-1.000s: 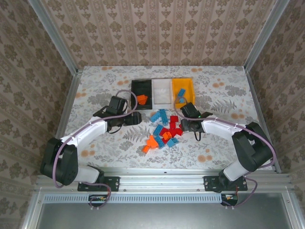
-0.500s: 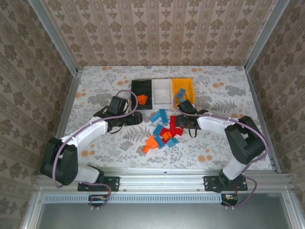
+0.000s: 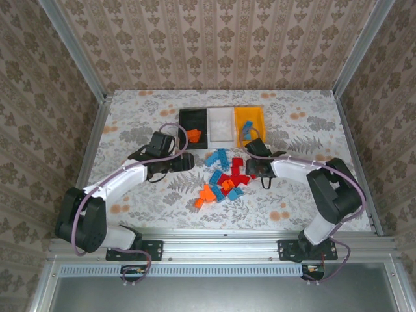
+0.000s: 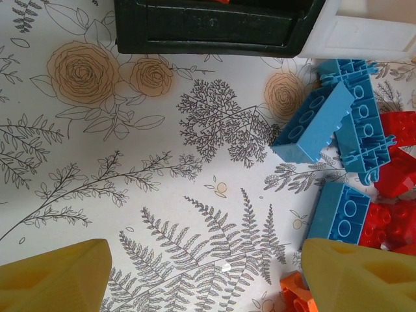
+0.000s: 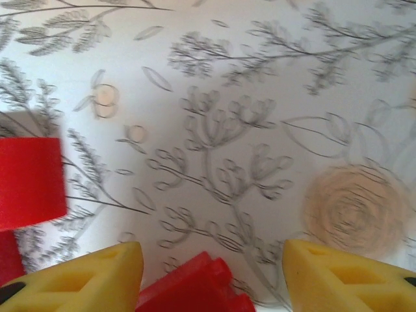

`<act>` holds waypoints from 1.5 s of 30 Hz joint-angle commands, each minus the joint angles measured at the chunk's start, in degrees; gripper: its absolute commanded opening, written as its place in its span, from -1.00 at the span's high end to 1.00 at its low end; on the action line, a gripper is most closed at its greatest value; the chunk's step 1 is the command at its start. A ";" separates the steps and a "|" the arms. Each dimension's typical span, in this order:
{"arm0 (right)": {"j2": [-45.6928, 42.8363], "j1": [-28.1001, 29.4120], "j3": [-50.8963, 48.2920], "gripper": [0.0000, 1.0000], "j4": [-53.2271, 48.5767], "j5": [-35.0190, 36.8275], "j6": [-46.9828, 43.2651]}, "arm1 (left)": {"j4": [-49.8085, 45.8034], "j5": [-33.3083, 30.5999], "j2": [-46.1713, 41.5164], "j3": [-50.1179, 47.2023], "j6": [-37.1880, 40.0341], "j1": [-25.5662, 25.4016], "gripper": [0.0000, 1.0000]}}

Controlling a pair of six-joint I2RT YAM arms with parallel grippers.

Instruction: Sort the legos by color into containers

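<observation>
Left pincer (image 4: 203,247) hangs released over the flower-printed bench (image 4: 97,162), its two yellow fingers (image 4: 55,276) spread wide with only printed fern between them. Seen from overhead, it sits at 9 o'clock of the loose heap of legos (image 3: 224,179) in orange, red and blue at mid-bench. From its wrist camera, light-blue bricks (image 4: 312,123) lie at 2 o'clock, leaning on one another. Red bricks (image 4: 396,175) are cut off by the frame's edge at 3 o'clock, and a sliver of orange brick (image 4: 298,294) pokes out beside one finger at 5 o'clock. The black bin (image 4: 208,29) runs along 12 o'clock with only its near wall showing, and a corner of the white bin (image 4: 367,29) stands just beside it at 1 o'clock. Right pincer (image 5: 209,252), at 3 o'clock of the heap, is likewise parted. A red brick (image 5: 195,289) lies between its yellow fingertips (image 5: 78,276) at 6 o'clock, cropped by the bottom of a blurred frame, so whether either finger touches it cannot be told. A second red brick (image 5: 29,182) is cut off at 9 o'clock. In the overhead view the three containers stand side by side at 12 o'clock of the heap: black, white, then the yellow bin (image 3: 259,120). Orange pieces (image 3: 194,135) rest in the black one and blue pieces (image 3: 247,125) in the yellow. The inside of the white one is too pale to make out.
</observation>
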 commanded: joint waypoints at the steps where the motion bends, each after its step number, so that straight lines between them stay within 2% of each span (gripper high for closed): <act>1: -3.31 -1.22 -1.12 -0.16 -3.07 1.51 -0.78 | 0.94 0.71 -0.57 0.00 -0.67 -0.67 -0.70; 5: -4.67 -1.54 -1.46 -0.17 -5.03 1.75 -2.44 | 0.88 0.79 -0.50 0.11 -0.76 -1.34 -0.70; 10: -6.11 -1.56 -3.97 -0.18 -4.41 -1.91 -1.46 | 0.96 0.79 -0.47 0.03 -0.84 -1.89 -0.70; 16: -9.27 -0.67 -5.24 -0.34 -1.50 -4.76 2.32 | 1.43 0.76 0.19 0.24 -1.11 -2.66 -0.71; 25: -3.73 -0.01 -1.09 -0.40 -0.35 -2.30 3.18 | 0.50 -0.03 -0.78 0.57 -0.82 -3.04 -0.71; 31: -0.97 0.77 -1.83 -0.40 -0.99 -0.94 3.33 | 0.34 0.01 -1.18 0.02 -0.67 -3.04 -0.71; 39: -9.56 0.92 -7.89 -0.36 -5.95 1.31 2.80 | 0.16 0.13 -1.11 0.82 -0.41 -3.04 -0.71; 41: -11.49 0.45 -9.71 -0.34 -4.84 -0.56 3.20 | 0.52 0.28 -0.99 0.73 -0.43 -3.08 -0.71; 45: -12.18 0.23 -8.20 -0.31 -6.66 1.15 3.19 | 0.87 0.64 -0.80 0.78 -0.67 -3.30 -0.71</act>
